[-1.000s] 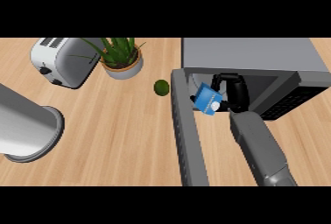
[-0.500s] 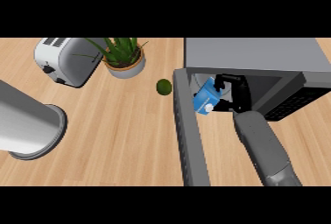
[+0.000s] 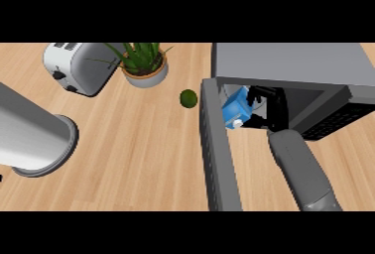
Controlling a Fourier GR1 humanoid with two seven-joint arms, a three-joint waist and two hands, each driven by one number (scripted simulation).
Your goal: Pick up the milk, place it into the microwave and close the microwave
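Observation:
The blue and white milk carton [image 3: 236, 109] leans tilted just inside the open front of the grey microwave [image 3: 293, 64], at the left side of its cavity. My right hand [image 3: 268, 105] reaches into the cavity from below, and its black fingers curl round the carton's right side. The right forearm [image 3: 300, 168] runs down to the view's lower edge. The microwave door [image 3: 218, 158] stands swung wide open, its edge pointing toward me. A large grey cylinder stands at the left; my left hand is out of sight.
A silver toaster [image 3: 77, 67] stands at the back left, with a potted plant [image 3: 144, 67] beside it. A small dark green fruit [image 3: 189, 98] lies on the wooden counter [image 3: 139, 163] just left of the door's hinge.
My right hand has carried the milk carton up and deeper into the microwave opening. The door, toaster, plant and fruit have kept their places.

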